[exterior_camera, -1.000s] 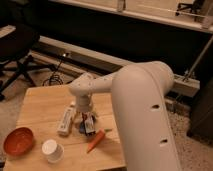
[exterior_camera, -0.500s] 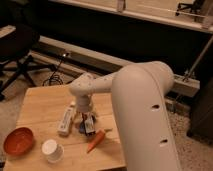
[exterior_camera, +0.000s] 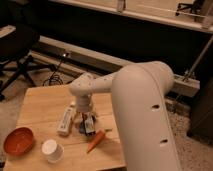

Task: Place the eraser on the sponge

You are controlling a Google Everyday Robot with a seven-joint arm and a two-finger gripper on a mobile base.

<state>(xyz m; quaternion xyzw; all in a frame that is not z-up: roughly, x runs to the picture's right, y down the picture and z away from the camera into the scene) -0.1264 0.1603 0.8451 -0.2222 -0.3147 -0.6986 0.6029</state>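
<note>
The end effector [exterior_camera: 88,120] hangs fingers-down over the middle of the pale wooden tabletop [exterior_camera: 45,100], its fingers spread apart and gripping nothing. Between and just under them is the small flat dark eraser [exterior_camera: 90,126] with a pale label patch; no writing on the patch can be read. The small blue sponge pad [exterior_camera: 81,128] shows at the eraser's 8 o'clock edge, touching it; the eraser may overlap it, though the view is too poor to be sure. At 9 o'clock from the end effector lies a whitish elongated tube [exterior_camera: 65,120]. At 5 o'clock lies an orange carrot [exterior_camera: 96,141]. At 7 o'clock stands a small white cup [exterior_camera: 51,150], its top plain white. At 8 o'clock, near the tabletop's corner, sits a round orange-red bowl [exterior_camera: 30,135], showing only its own glazed inside.
</note>
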